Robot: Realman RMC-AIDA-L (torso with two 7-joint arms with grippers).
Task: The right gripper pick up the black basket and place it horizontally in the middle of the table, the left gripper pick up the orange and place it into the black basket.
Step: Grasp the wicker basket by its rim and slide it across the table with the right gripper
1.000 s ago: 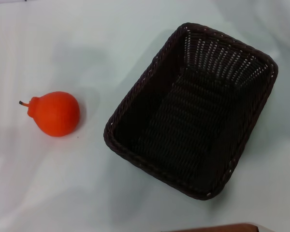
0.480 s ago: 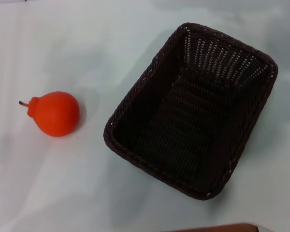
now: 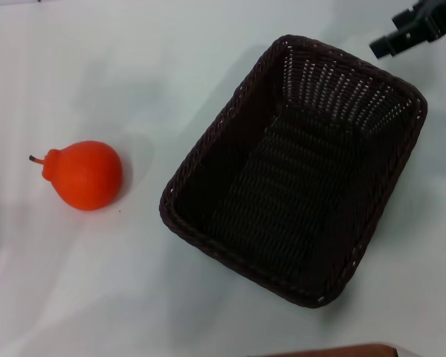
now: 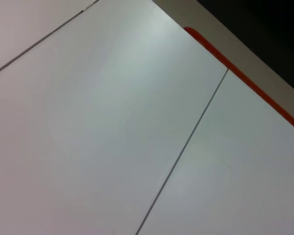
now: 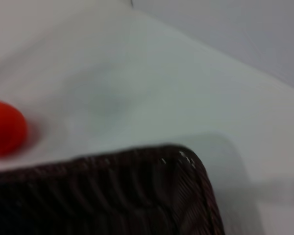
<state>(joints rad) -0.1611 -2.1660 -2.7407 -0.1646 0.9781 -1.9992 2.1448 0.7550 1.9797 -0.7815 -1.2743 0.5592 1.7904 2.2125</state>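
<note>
The right hand (image 3: 416,30) shows at the far right corner of the head view, above the worktop (image 3: 171,74) and just beyond the far short end of the black basket (image 3: 297,171). Only part of it is in view, but its fingers are apart. The basket lies diagonally: its long axis runs from the far right, near that hand, toward the near centre. So the far right corner of the rim is the part nearest the hand, and the right wrist view looks down on a rim corner (image 5: 186,161) close below it. To lie horizontally in the middle, the basket likely needs a turn as well as a shift toward the centre.

The orange (image 3: 85,175) sits well to the left of the basket, on the left arm's side. The left hand is not in view; its wrist camera shows mostly bare white surface, with a red strip along its edge.
</note>
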